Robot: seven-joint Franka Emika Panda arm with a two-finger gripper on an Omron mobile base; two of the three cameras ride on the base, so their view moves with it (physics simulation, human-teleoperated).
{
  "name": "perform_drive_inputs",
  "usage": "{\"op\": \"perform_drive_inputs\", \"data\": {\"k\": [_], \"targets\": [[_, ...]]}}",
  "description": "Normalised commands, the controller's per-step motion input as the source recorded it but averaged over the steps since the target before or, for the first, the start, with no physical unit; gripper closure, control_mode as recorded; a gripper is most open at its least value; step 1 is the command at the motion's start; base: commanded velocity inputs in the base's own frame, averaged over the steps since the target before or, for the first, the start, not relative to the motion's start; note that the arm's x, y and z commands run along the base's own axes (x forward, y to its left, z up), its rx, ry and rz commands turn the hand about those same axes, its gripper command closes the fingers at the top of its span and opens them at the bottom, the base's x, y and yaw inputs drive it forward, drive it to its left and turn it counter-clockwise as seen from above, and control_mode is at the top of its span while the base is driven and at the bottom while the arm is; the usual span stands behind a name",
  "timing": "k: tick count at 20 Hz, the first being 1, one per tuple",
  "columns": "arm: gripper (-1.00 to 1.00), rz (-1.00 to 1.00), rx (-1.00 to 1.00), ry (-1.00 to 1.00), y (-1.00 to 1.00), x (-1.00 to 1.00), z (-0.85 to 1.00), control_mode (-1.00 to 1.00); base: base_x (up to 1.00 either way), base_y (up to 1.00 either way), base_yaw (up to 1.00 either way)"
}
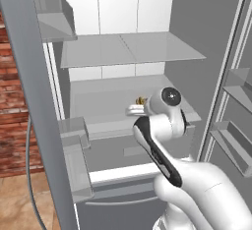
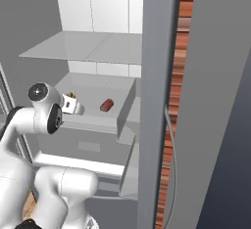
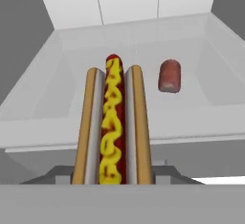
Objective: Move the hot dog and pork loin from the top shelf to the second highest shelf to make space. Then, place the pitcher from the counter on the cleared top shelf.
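Your hand (image 3: 113, 182) is clamped on the hot dog (image 3: 113, 122), gripping it at the near end so the bun sticks out lengthwise ahead of the fingers. In the base views it hangs in front of the second highest shelf (image 1: 108, 103), at its front edge. The pork loin (image 3: 169, 75) already lies on that shelf, ahead and to the right in the hand view, well apart from the bun; in the right base view it sits toward the shelf's right side (image 2: 106, 105). The top shelf (image 1: 128, 49) above looks bare.

Treat the hot dog as light but soft: the bun will likely squash under a hard squeeze, and held at 1 end it may droop or pivot. A grip nearer the middle, across both bun halves, would be steadier. The sausage and mustard look slippery, so press on the bun sides only.
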Motion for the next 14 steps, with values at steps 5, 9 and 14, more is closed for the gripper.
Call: {"op": "perform_drive_inputs", "data": {"k": [5,9,14], "targets": [[1.00,0.00,0.00,0.03,0.00,0.67,-0.49,-1.00,0.00,0.00,0.00],[1.00,0.00,0.00,0.00,0.00,0.63,-0.50,-1.00,0.00,0.00,0.00],[1.00,0.00,0.00,0.02,0.02,0.69,-0.37,-1.00,0.00,0.00,0.00]]}}
